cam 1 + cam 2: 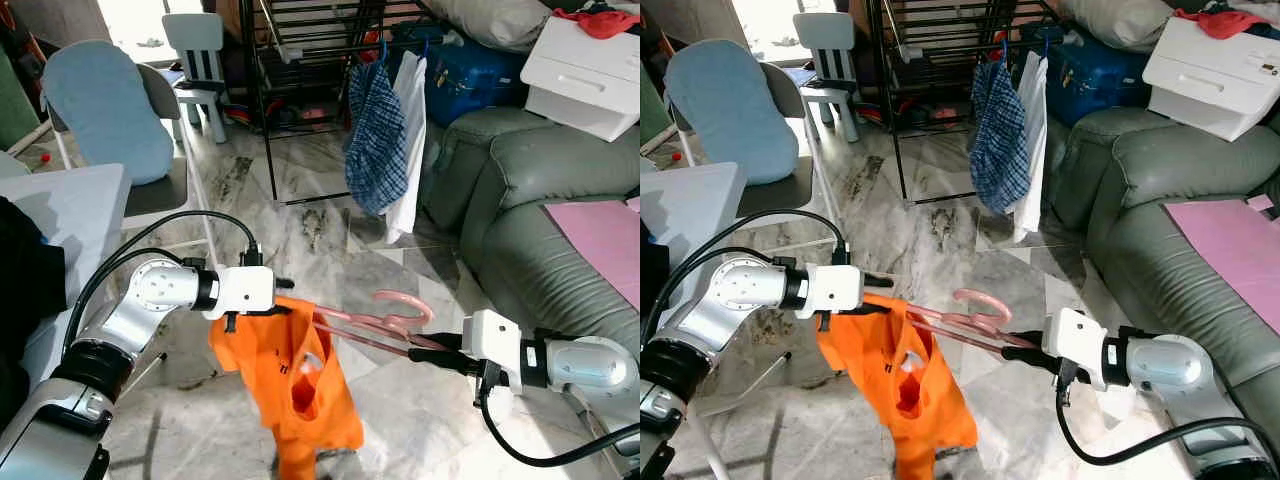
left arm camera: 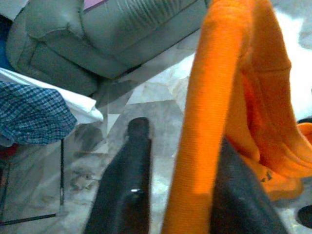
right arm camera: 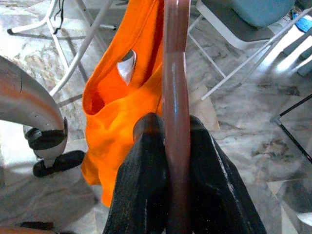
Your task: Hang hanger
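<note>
A pink plastic hanger (image 1: 385,322) is held low over the marble floor, its hook curling upward. My right gripper (image 1: 428,347) is shut on one end of it; the right wrist view has both black fingers (image 3: 146,180) pressed against the hanger bar (image 3: 176,87). An orange shirt (image 1: 300,390) droops from the hanger's other end. My left gripper (image 1: 283,291) is open around the shirt's upper edge, with orange cloth (image 2: 204,146) between its fingers (image 2: 129,185). Behind stands a black drying rack (image 1: 300,60) with a plaid shirt (image 1: 375,140) and a white garment (image 1: 410,130) hanging on it.
A green sofa (image 1: 530,200) runs along the right, with a white box (image 1: 585,70) on its back and a pink sheet (image 1: 600,230) on the seat. On the left stand a white table (image 1: 70,210) and a folding chair with a blue cushion (image 1: 105,110).
</note>
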You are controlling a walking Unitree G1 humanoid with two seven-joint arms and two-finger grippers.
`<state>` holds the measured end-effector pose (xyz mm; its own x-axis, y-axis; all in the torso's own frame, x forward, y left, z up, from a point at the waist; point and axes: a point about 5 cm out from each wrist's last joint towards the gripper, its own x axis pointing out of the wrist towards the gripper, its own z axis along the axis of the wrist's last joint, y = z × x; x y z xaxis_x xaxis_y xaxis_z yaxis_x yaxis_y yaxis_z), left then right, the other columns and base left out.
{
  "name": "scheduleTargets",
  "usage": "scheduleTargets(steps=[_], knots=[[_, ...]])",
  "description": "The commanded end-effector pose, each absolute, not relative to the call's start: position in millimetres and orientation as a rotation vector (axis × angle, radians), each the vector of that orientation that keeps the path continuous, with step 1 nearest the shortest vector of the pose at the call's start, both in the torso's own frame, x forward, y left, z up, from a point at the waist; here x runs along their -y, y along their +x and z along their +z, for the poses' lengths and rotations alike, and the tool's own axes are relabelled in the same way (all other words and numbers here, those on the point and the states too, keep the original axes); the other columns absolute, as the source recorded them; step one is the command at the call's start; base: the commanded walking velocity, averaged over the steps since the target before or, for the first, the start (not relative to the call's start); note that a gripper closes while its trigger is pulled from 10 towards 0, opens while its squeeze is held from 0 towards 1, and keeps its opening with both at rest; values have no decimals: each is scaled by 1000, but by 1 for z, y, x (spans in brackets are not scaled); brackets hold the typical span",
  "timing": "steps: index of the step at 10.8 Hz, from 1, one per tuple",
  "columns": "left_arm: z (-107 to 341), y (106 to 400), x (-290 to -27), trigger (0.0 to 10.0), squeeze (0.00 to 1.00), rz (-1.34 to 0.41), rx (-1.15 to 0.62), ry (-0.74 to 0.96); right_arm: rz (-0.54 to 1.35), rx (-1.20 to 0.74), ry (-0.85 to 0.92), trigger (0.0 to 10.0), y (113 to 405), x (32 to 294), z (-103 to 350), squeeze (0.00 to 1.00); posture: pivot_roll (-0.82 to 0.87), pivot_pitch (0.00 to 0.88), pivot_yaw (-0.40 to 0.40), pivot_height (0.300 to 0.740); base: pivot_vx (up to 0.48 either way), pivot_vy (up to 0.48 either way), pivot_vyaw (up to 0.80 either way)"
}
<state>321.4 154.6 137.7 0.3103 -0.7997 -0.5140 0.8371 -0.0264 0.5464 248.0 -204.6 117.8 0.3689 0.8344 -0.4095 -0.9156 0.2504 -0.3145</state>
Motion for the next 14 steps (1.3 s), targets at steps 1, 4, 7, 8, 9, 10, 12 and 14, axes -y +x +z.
scheduleTargets(steps=[1,4,7,8,9,10,12,14], knots=[[143,325,-156,0,0,-1315,-59,923,1207,-127,-573,10000,250,201,123,0,-167,18,19,740,0,0,0],[144,324,-154,0,0,-1337,-69,910,1192,-120,-579,10000,252,200,123,0,-170,18,15,740,0,0,0],[142,323,-153,0,0,-1349,-85,894,1178,-129,-584,10000,256,200,122,0,-167,14,10,740,0,0,0],[140,322,-155,0,0,-1354,-103,881,1182,-159,-597,10000,257,200,118,0,-166,13,9,740,0,0,0],[137,321,-158,0,0,-1338,-119,855,1189,-202,-591,10000,260,202,116,1000,-160,13,6,740,0,0,0],[136,321,-160,0,0,-1312,-115,827,1197,-212,-625,10000,261,204,117,1000,-158,13,8,740,0,0,0],[119,312,-169,0,0,-1265,-163,674,1184,-222,-693,10000,269,214,128,1000,-159,12,8,740,0,0,0],[103,303,-185,0,0,-1211,-225,579,1121,-257,-779,10000,281,235,146,1000,-159,8,10,740,0,0,0]])
